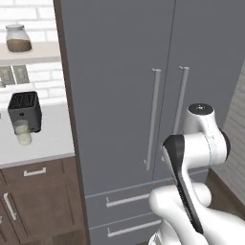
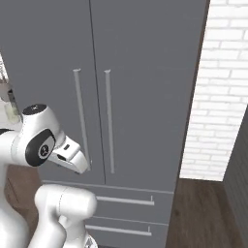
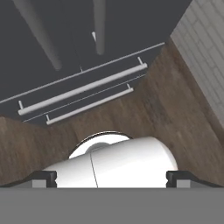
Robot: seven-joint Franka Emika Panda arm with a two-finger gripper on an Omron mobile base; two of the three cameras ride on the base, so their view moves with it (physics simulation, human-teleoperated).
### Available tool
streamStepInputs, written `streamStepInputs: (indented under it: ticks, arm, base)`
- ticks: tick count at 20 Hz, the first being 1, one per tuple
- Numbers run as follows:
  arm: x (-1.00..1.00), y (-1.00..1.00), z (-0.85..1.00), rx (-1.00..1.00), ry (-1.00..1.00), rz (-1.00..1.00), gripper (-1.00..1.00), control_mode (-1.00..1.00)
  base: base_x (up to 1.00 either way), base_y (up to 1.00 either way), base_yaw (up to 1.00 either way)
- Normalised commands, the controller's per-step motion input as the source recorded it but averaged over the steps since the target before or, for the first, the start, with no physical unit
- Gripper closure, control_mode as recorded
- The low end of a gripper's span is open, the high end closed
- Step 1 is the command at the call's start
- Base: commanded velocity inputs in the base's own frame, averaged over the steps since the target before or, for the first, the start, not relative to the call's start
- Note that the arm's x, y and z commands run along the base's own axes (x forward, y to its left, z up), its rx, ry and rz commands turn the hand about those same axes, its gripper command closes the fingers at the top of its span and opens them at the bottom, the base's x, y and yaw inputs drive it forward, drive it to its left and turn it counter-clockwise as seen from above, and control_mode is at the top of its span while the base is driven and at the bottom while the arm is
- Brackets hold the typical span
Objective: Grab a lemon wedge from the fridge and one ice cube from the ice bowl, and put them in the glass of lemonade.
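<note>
White counter (image 1: pixel 52 139) bears a black toaster (image 1: pixel 25 111) with the glass of lemonade (image 1: pixel 22 132) in front.

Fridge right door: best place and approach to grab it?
Grip the right door's vertical bar handle around mid-height, coming straight from the front. The fridge is shut; the long bar stands off the door, so the open pincer can straddle it sideways.

No readable text, label, brand, number or sign appears anywhere: the fridge (image 1: pixel 119 95) doors, the jar (image 1: pixel 18 38) at upper left and the toaster (image 1: pixel 25 111) are all unmarked.
</note>
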Motion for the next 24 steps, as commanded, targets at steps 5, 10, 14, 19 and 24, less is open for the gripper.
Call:
streamStepInputs:
  ticks: [5,10,14,19,24]
  arm:
    - [0.00,0.00,0.00,0.00,0.00,0.00,-1.00,1.00]
    - [0.00,0.00,0.00,0.00,0.00,0.00,-1.00,1.00]
    - [0.00,0.00,0.00,0.00,0.00,0.00,-1.00,1.00]
    - [0.00,0.00,0.00,0.00,0.00,0.00,-1.00,-1.00]
    - [0.00,0.01,0.00,0.00,0.00,0.00,-1.00,-1.00]
  base:
    - [-0.63,-0.05,0.07]
    - [-0.52,-0.10,0.03]
    - [-0.14,0.00,0.00]
    - [0.00,0.00,0.00]
    - [0.00,0.00,0.00]
